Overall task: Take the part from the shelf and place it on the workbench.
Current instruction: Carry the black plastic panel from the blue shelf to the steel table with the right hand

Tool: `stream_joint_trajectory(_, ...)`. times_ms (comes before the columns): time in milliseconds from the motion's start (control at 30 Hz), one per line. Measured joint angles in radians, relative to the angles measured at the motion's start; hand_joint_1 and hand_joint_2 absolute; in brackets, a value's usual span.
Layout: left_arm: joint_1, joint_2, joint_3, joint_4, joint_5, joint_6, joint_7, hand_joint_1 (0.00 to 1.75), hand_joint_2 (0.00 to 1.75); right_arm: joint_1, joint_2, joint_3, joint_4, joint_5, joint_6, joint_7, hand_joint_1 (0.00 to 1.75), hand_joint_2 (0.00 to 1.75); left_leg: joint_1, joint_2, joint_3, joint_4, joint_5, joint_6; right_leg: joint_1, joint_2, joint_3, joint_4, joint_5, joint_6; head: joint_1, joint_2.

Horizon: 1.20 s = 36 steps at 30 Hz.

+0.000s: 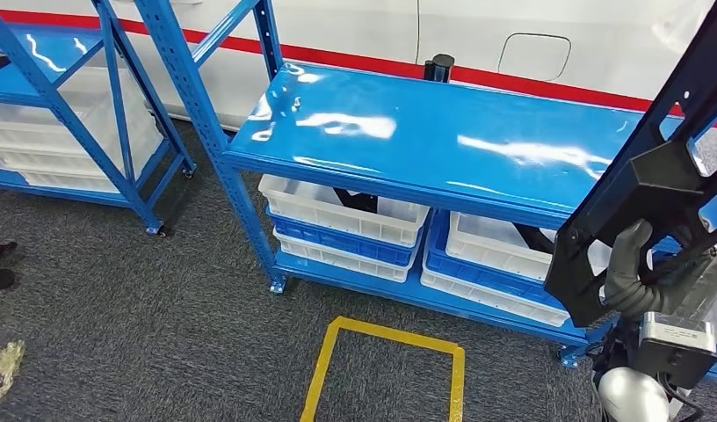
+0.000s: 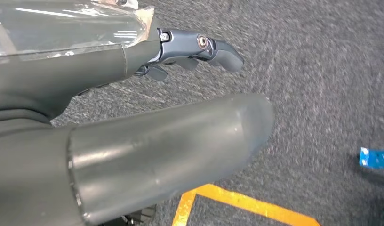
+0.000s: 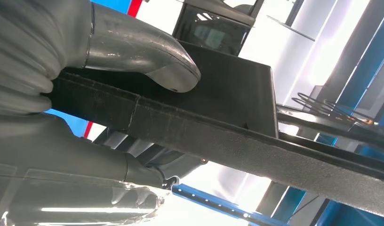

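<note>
We see one long black part [image 1: 640, 176] gripped by the right hand [image 1: 632, 272], slanting from lower left to upper right beside the blue shelf [image 1: 408, 132]; left hand [image 2: 199, 47] empty, fingers apart; several white bins [image 1: 337, 211].

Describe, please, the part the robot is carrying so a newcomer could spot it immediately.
Start at the big blue shelf and look to its right end. There the right robot hand grips a long black part, held upright and slanted; unlike the white bins below, it is dark, flat and cut with openings.
</note>
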Motion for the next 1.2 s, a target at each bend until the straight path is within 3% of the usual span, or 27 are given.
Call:
stream_joint_trajectory(67,-0.002,0.001,0.0,0.0,-0.001,-0.001,0.001,0.0,0.0,-0.001,0.002,-0.001,0.003,-0.001,0.001,0.0,1.75,1.75,0.002,0.006,-0.02,-0.009,0.027,0.019,0.002,0.001,-0.024,0.038,-0.039,-0.004,0.002,0.0)
stream_joint_trajectory(133,-0.004,0.002,0.001,0.0,-0.003,-0.003,0.002,0.0,0.0,-0.003,0.003,-0.004,0.008,-0.001,0.001,0.0,1.75,1.75,0.001,0.009,-0.046,-0.011,0.053,0.031,0.004,0.002,-0.062,0.149,-0.127,-0.019,0.006,0.0)
stream_joint_trajectory(167,-0.005,0.003,0.001,0.0,-0.005,-0.003,0.002,0.0,0.0,-0.003,0.004,-0.006,0.011,-0.001,0.001,0.0,1.75,1.75,0.0,0.01,-0.062,-0.01,0.065,0.032,0.003,0.003,-0.076,0.215,-0.161,-0.019,0.007,0.0)
stream_joint_trajectory(200,-0.005,0.003,0.001,0.0,-0.006,-0.004,0.002,0.0,0.0,-0.003,0.005,-0.009,0.014,-0.001,0.001,0.0,1.75,1.75,-0.002,0.011,-0.078,-0.008,0.076,0.032,0.003,0.003,-0.079,0.264,-0.176,-0.014,0.008,0.0)
stream_joint_trajectory(233,-0.005,0.003,0.001,0.0,-0.008,-0.004,0.002,0.0,0.0,-0.003,0.006,-0.01,0.017,-0.001,0.001,0.0,1.75,1.75,-0.003,0.012,-0.094,-0.006,0.086,0.031,0.003,0.003,-0.068,0.282,-0.173,-0.004,0.008,0.0)
stream_joint_trajectory(267,-0.005,0.003,0.001,0.0,-0.009,-0.004,0.002,0.0,0.0,-0.003,0.006,-0.012,0.02,-0.001,0.002,0.0,1.75,1.75,-0.003,0.013,-0.109,-0.002,0.095,0.029,0.003,0.002,-0.039,0.264,-0.157,0.007,0.008,0.0)
stream_joint_trajectory(333,-0.007,0.003,0.001,0.0,-0.011,-0.005,0.003,0.0,0.0,-0.005,0.006,-0.016,0.023,-0.002,0.003,0.0,1.75,1.75,-0.004,0.013,-0.137,0.011,0.11,0.022,0.001,0.002,0.061,0.135,-0.129,0.021,0.008,0.0)
stream_joint_trajectory(400,-0.008,0.003,0.001,0.0,-0.012,-0.005,0.003,0.0,0.0,-0.006,0.006,-0.018,0.024,-0.003,0.004,0.0,1.75,1.75,-0.008,0.012,-0.155,0.025,0.123,0.012,0.006,0.004,0.143,0.012,-0.139,0.012,0.006,0.0)
stream_joint_trajectory(467,-0.008,0.005,0.001,0.0,-0.013,-0.006,0.004,0.0,0.0,-0.003,0.007,-0.022,0.025,-0.008,0.004,0.0,1.75,1.75,-0.01,0.011,-0.161,0.029,0.137,0.002,0.011,0.005,0.155,-0.02,-0.147,-0.004,0.004,0.0)
stream_joint_trajectory(533,-0.008,0.007,0.001,0.0,-0.014,-0.006,0.008,0.0,0.0,0.002,0.009,-0.026,0.027,-0.015,0.003,-0.001,1.75,1.75,-0.006,0.009,-0.168,0.039,0.125,-0.009,0.003,0.003,0.141,-0.017,-0.133,-0.021,0.003,0.0)
stream_joint_trajectory(567,-0.007,0.008,0.001,0.0,-0.014,-0.006,0.011,0.0,0.0,0.004,0.01,-0.027,0.027,-0.018,0.002,-0.001,1.75,1.75,-0.003,0.007,-0.176,0.062,0.092,-0.016,-0.002,0.001,0.133,-0.017,-0.124,-0.031,0.002,0.0)
stream_joint_trajectory(633,-0.007,0.009,0.001,0.0,-0.013,-0.004,0.014,0.0,0.0,0.009,0.013,-0.03,0.027,-0.023,0.002,-0.002,1.75,1.75,0.003,0.006,-0.203,0.161,-0.011,-0.028,-0.003,-0.001,0.113,-0.017,-0.103,-0.044,-0.001,0.0)
stream_joint_trajectory(667,-0.007,0.009,0.0,0.0,-0.013,-0.002,0.013,0.0,0.0,0.012,0.015,-0.032,0.027,-0.026,0.002,-0.003,1.75,1.75,0.005,0.005,-0.217,0.225,-0.055,-0.033,-0.002,-0.001,0.101,-0.017,-0.091,-0.047,-0.002,0.0)
stream_joint_trajectory(700,-0.007,0.009,0.0,0.0,-0.013,0.0,0.013,0.0,0.0,0.016,0.016,-0.035,0.027,-0.03,0.003,-0.005,1.75,1.75,0.008,0.005,-0.224,0.278,-0.076,-0.036,-0.001,-0.001,0.088,-0.016,-0.08,-0.045,-0.003,0.0)
stream_joint_trajectory(733,-0.007,0.009,0.0,0.0,-0.013,0.002,0.013,0.0,0.0,0.02,0.017,-0.037,0.027,-0.035,0.004,-0.007,1.75,1.75,0.011,0.005,-0.22,0.308,-0.074,-0.038,-0.001,-0.001,0.075,-0.014,-0.069,-0.043,-0.003,0.0)
stream_joint_trajectory(767,-0.007,0.01,0.0,0.0,-0.013,0.003,0.013,0.0,0.0,0.024,0.018,-0.04,0.027,-0.039,0.004,-0.009,1.75,1.75,0.013,0.006,-0.198,0.301,-0.054,-0.039,-0.001,0.0,0.061,-0.012,-0.059,-0.04,-0.003,0.0)
stream_joint_trajectory(833,-0.008,0.011,0.0,0.0,-0.013,0.005,0.013,0.0,0.0,0.028,0.02,-0.044,0.027,-0.045,0.005,-0.013,1.75,1.75,0.017,0.004,-0.103,0.187,-0.009,-0.037,-0.003,0.0,0.038,-0.007,-0.044,-0.03,-0.003,0.0)
stream_joint_trajectory(900,-0.009,0.012,0.001,0.0,-0.011,0.006,0.013,0.0,0.0,0.029,0.022,-0.046,0.026,-0.046,0.006,-0.015,1.75,1.75,0.014,0.0,-0.014,0.057,-0.005,-0.031,-0.001,-0.001,0.025,-0.002,-0.032,-0.017,-0.003,0.0)
stream_joint_trajectory(933,-0.009,0.013,0.001,0.0,-0.01,0.006,0.014,0.0,0.0,0.029,0.022,-0.047,0.026,-0.046,0.007,-0.017,1.75,1.75,0.011,-0.003,0.004,0.024,-0.011,-0.026,0.0,-0.002,0.022,-0.001,-0.025,-0.009,-0.002,0.0)
stream_joint_trajectory(1033,-0.008,0.013,0.001,0.001,-0.005,0.008,0.015,0.0,0.0,0.027,0.026,-0.048,0.027,-0.046,0.008,-0.02,1.75,1.75,0.004,-0.001,-0.011,0.009,0.006,0.002,-0.001,-0.003,0.01,0.001,-0.015,0.011,-0.001,0.0)
stream_joint_trajectory(1100,-0.011,0.013,0.002,0.001,-0.003,0.01,0.018,0.0,0.0,0.027,0.029,-0.048,0.028,-0.042,0.008,-0.023,1.75,1.75,0.004,0.005,-0.035,0.003,0.031,0.023,-0.001,-0.002,-0.018,0.057,-0.072,0.002,0.003,0.0)
stream_joint_trajectory(1167,-0.013,0.014,0.003,0.001,-0.005,0.014,0.024,0.0,0.0,0.027,0.034,-0.048,0.029,-0.035,0.008,-0.025,1.75,1.75,0.001,0.008,-0.066,0.003,0.056,0.032,0.0,-0.001,-0.057,0.18,-0.161,-0.011,0.008,0.0)
stream_joint_trajectory(1200,-0.013,0.014,0.003,0.001,-0.008,0.015,0.027,0.0,0.0,0.027,0.036,-0.048,0.03,-0.032,0.007,-0.025,1.75,1.75,-0.001,0.009,-0.082,0.004,0.069,0.033,0.0,0.0,-0.068,0.241,-0.187,-0.01,0.008,0.0)
